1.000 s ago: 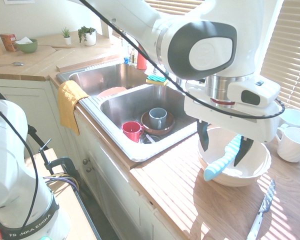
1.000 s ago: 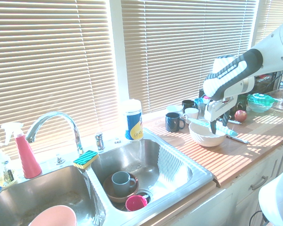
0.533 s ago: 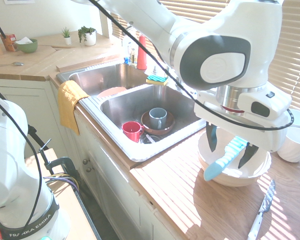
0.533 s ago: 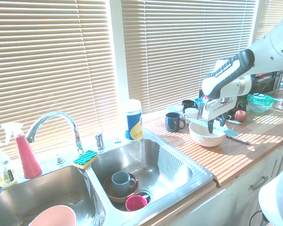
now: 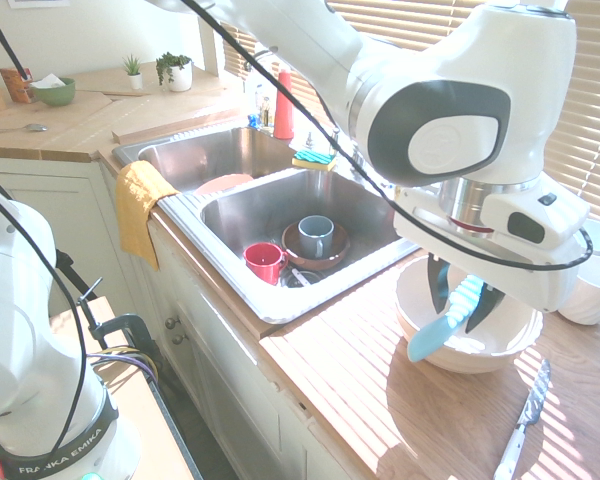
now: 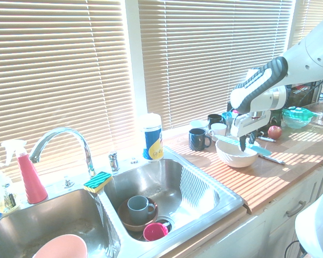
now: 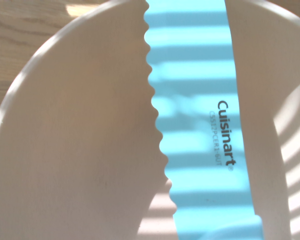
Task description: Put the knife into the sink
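The turquoise knife (image 5: 442, 325) lies tilted across the cream bowl (image 5: 465, 355) on the wooden counter, its plain end sticking out over the bowl's near rim. My gripper (image 5: 462, 298) is down inside the bowl with a dark finger on each side of the blade, not yet shut on it. From the other side, the knife (image 6: 260, 150) spans the bowl (image 6: 236, 157) under the gripper (image 6: 246, 143). The wrist view shows the serrated blade (image 7: 200, 125) close up over the bowl (image 7: 90, 150). The steel two-basin sink (image 5: 230, 275) lies to the left of the bowl.
The near basin holds a red cup (image 5: 265, 262) and a grey mug (image 5: 315, 236) in a brown bowl. A silver table knife (image 5: 523, 420) lies near the counter edge. White mugs (image 5: 592, 290) stand behind the bowl. A faucet (image 6: 64, 138), sponge (image 6: 97, 181) and dark mug (image 6: 198, 140) line the window side.
The gripper has come down into the bowl and its fingers are closing from wide apart around the knife. The knife has not moved.
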### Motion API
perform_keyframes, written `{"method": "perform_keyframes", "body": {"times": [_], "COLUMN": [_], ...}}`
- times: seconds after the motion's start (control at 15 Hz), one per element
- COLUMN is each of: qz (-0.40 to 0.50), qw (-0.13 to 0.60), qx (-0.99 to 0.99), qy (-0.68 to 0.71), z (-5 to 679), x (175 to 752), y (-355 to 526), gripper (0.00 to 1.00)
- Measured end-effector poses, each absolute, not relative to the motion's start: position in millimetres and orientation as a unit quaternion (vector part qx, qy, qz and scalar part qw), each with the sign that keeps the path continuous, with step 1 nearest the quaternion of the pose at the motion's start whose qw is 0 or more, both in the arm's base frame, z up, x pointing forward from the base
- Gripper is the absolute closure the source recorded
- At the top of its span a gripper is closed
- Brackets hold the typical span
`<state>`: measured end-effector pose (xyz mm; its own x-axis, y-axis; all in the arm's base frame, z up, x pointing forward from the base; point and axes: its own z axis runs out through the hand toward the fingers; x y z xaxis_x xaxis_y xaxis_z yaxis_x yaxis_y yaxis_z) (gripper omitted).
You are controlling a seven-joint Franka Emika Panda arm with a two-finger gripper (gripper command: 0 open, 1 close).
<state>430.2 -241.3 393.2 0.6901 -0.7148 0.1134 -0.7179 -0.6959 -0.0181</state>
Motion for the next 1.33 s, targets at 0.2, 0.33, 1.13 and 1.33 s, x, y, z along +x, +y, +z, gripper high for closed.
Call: {"method": "perform_keyframes", "body": {"times": [0.2,0.33,1.13,1.33], "qz": [0.054,0.055,0.116,0.126], "qw": [0.014,0.014,0.006,0.002], "qx": [0.92,0.92,0.935,0.949], "qy": [-0.389,-0.388,-0.334,-0.29], "z": [391.5,392.2,480.6,490.0], "x": [431.4,432.2,456.2,471.9], "y": [-241.1,-240.5,-148.0,-33.3], "gripper": [1.0,1.0,1.0,1.0]}}
